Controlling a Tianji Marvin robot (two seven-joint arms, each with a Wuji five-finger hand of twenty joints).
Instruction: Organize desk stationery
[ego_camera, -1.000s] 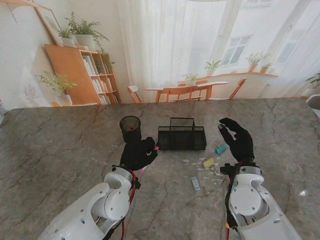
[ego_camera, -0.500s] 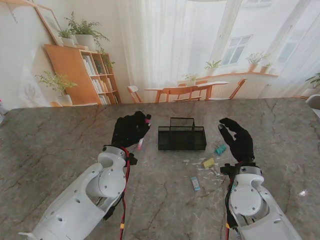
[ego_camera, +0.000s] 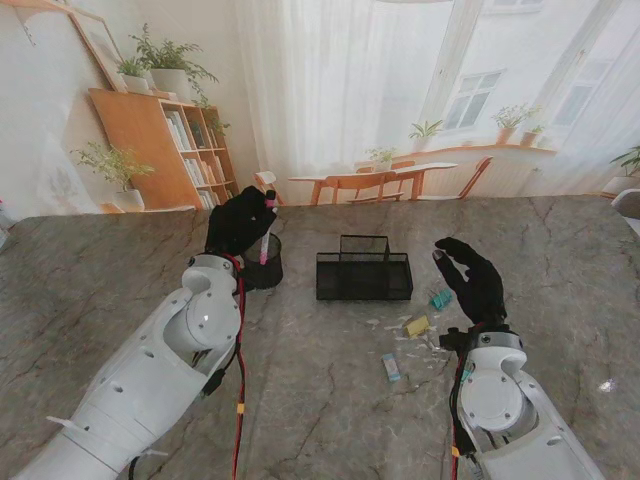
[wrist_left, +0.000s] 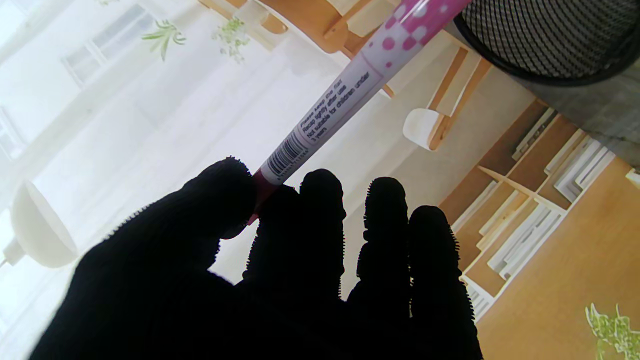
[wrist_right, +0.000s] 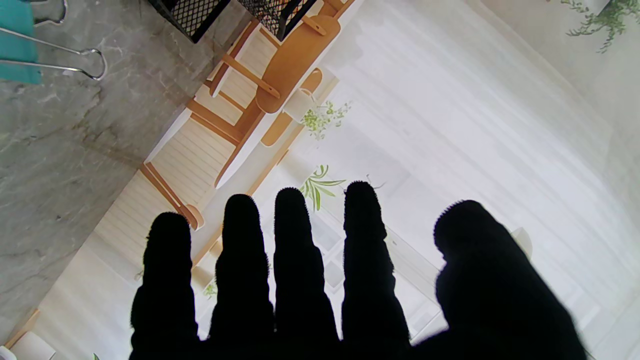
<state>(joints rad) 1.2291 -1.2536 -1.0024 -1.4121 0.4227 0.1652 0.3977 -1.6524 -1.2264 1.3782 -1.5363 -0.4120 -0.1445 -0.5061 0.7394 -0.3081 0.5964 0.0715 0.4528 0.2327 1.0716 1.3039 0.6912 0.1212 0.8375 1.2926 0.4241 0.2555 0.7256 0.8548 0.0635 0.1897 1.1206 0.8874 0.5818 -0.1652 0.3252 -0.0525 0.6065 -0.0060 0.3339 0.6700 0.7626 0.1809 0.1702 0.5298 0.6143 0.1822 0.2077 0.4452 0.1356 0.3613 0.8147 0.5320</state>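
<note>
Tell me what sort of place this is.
Probably a robot test bench dressed as a home office: a marble-look table holding a mesh pen cup and mesh organizer, with a flat-looking backdrop of a bookshelf and windows behind.

Both arms are showing glossy white rounded shells, the left arm (ego_camera: 165, 370) and right arm (ego_camera: 500, 405) alike. Left hand (ego_camera: 238, 222) and right hand (ego_camera: 474, 280) are wearing black knit gloves. A red cable (ego_camera: 240, 350) is running along the left arm's inner side.
</note>
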